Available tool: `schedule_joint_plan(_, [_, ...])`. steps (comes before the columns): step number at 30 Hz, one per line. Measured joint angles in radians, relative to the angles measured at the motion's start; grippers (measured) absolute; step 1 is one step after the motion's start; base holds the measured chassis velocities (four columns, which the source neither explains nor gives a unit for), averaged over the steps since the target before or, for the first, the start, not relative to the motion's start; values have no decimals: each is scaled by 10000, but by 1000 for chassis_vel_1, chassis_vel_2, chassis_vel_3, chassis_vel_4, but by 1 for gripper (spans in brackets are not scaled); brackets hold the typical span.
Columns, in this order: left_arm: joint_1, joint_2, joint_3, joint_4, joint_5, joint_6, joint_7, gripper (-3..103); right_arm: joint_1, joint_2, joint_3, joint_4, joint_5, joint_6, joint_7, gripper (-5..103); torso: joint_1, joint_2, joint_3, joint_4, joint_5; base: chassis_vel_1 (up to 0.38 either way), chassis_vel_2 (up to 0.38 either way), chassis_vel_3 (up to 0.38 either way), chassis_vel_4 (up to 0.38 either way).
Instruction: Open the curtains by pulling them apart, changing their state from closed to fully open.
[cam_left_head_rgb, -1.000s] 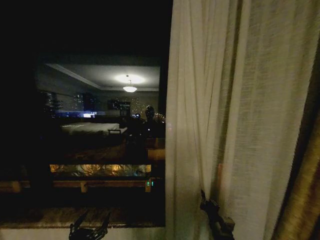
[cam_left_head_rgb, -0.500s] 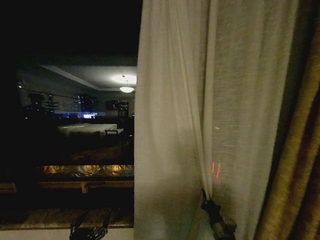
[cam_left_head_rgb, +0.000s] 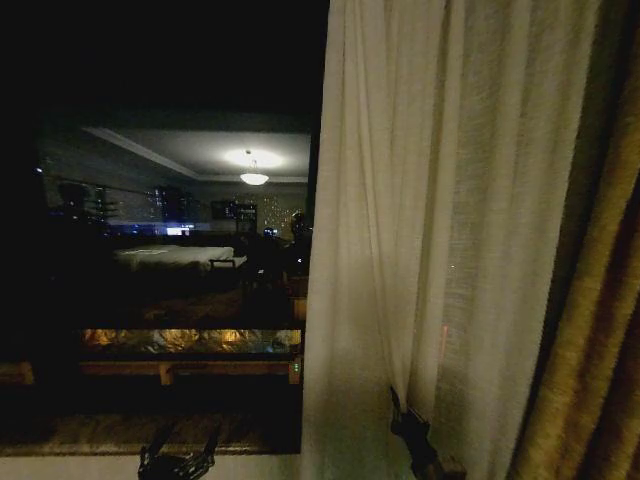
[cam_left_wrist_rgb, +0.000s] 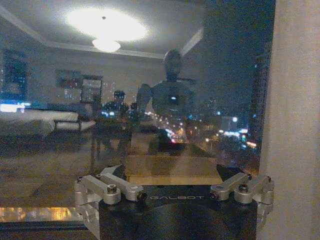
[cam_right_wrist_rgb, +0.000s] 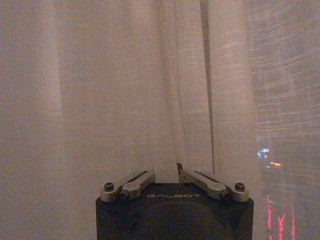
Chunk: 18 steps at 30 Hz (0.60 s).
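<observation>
Head view: curtains (cam_left_head_rgb: 440, 230) hanging right of dark window (cam_left_head_rgb: 180, 270); right gripper (cam_left_head_rgb: 398, 412) low, pinching a fold; left gripper (cam_left_head_rgb: 180, 462) low left, spread wide. Left wrist: facing glass. Right wrist: fingers (cam_right_wrist_rgb: 192, 176) clamped on fabric.

One sheer curtain panel (cam_left_head_rgb: 440, 220), one golden-brown drape (cam_left_head_rgb: 590, 330), two grippers (cam_left_head_rgb: 178, 462) (cam_left_head_rgb: 400, 420).
</observation>
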<state>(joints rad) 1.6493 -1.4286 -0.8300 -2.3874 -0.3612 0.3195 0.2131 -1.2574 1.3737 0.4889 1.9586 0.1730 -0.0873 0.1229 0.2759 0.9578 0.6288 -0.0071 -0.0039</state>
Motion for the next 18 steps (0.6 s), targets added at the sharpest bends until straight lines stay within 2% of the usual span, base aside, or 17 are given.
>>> schedule_joint_plan(7, [-39,1,47,83,-6,-79,-1,100,137,3,-29,44,1,-274,30,0,-1,1,0,3,-7,0,0,0,0])
schedule_joint_plan(8, [-51,6,41,83,-21,-82,-1,100,376,4,116,-143,20,-451,372,0,-1,1,-1,3,-5,0,0,0,0])
schedule_joint_plan(11, [-39,18,24,84,-31,-100,0,100,655,4,444,-457,100,-558,615,0,0,1,0,2,-1,0,0,0,0])
schedule_joint_plan(18, [6,25,25,92,-34,-128,3,100,1098,4,1215,-1163,315,-506,678,0,0,1,-1,3,-6,0,0,0,0])
